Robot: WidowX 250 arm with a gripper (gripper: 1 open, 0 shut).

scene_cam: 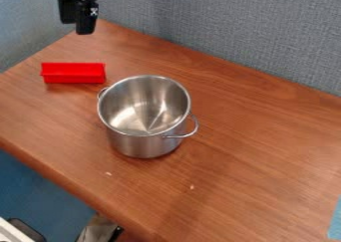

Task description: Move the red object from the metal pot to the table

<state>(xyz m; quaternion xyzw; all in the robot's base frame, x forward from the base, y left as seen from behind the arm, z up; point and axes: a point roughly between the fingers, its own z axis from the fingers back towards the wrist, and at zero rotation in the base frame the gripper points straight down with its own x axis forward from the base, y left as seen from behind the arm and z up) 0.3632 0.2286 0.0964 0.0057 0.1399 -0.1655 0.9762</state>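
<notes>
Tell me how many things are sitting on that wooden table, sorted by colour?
Red: 1, a small bright red rectangular block
Silver: 1, a shiny round stainless-steel pot, empty inside
Total: 2, both on the brown wood-grain table
</notes>
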